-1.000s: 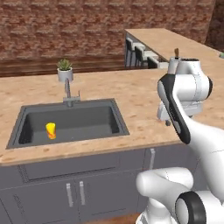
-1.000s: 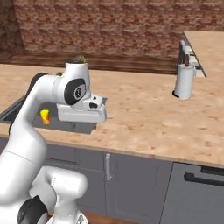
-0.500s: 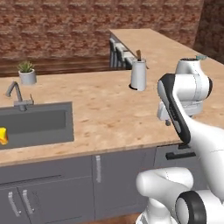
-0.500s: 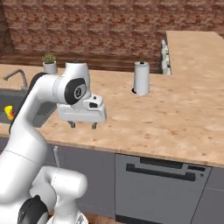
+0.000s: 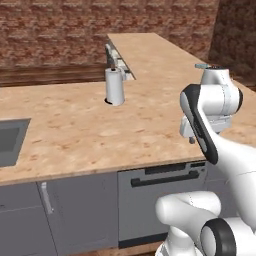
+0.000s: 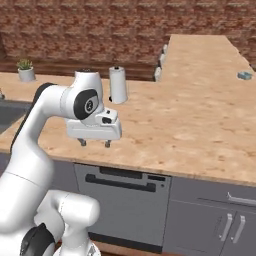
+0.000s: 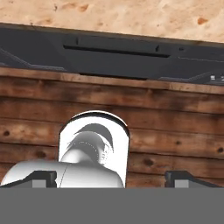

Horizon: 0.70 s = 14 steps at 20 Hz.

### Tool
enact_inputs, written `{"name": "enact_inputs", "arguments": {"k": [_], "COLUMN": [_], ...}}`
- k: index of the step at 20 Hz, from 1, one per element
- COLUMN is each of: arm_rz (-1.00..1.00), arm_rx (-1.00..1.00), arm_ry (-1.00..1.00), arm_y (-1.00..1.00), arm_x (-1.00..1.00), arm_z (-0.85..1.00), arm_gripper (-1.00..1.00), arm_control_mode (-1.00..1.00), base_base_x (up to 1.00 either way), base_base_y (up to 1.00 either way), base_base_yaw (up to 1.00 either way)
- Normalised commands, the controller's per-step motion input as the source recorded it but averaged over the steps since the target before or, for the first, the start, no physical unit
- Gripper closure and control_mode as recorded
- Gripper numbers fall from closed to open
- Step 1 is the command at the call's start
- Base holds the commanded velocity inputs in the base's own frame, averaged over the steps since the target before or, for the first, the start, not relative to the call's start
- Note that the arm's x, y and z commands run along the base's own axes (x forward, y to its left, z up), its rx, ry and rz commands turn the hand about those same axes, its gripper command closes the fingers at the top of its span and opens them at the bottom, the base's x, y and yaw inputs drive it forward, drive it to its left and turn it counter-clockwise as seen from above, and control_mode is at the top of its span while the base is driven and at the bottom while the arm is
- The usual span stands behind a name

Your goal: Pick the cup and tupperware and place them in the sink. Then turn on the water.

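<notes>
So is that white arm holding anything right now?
No, nothing: its fingers hang open and empty above the floor in front of the counter.

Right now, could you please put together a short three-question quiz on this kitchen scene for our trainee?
1. True or false: the gripper is holding the paper-towel roll.
2. What small thing lies on the far right of the counter in the right base view? A) blue-grey container B) knife C) plate
3. Fill in: the potted plant stands on the counter against the ____ wall.

Key: 1. False: the gripper is open and empty, out past the counter's front edge above the floor. 2. A, the container. 3. Brick.
</notes>
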Motion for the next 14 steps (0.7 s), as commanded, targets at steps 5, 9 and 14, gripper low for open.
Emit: {"name": "enact_inputs", "arguments": {"k": [5, 9, 14], "arm_rz": [0.00, 0.00, 0.00], "arm_rx": [0.00, 0.00, 0.00], "arm_ry": [0.00, 0.00, 0.00], "arm_y": [0.00, 0.00, 0.00], "arm_x": [0.00, 0.00, 0.00], "arm_z": [0.00, 0.00, 0.00], "arm_gripper": [-1.00, -1.00, -1.00], "arm_control_mode": [1.00, 1.00, 1.00], "base_base_x": [-0.24, -0.22, -0.25], "base_base_y": [-1.00, -1.00, -1.00], "base_base_yaw": [0.00, 0.03, 0.08]}}
